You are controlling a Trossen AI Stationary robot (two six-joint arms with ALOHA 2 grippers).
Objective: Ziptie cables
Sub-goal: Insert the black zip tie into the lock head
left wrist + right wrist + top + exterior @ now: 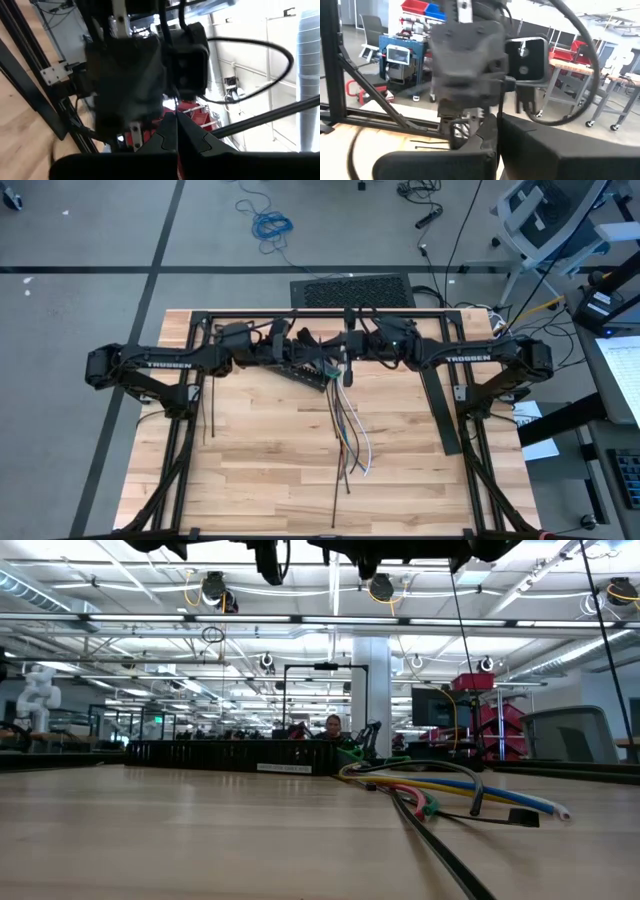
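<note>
Cables (350, 435) lie loose on the pale wooden table (250, 450), fanned toward its front edge, below and apart from both grippers. The left gripper (322, 368) and the right gripper (349, 360) hang facing each other near the table's back middle, each with its dark fingers pressed together on nothing. The wires are thin, smooth and round, in white, red, green, orange and blue. Zipties (340, 480), thin straight dark strips, lie among them.

Overhead down, low level across; both share cables (350, 425).
</note>
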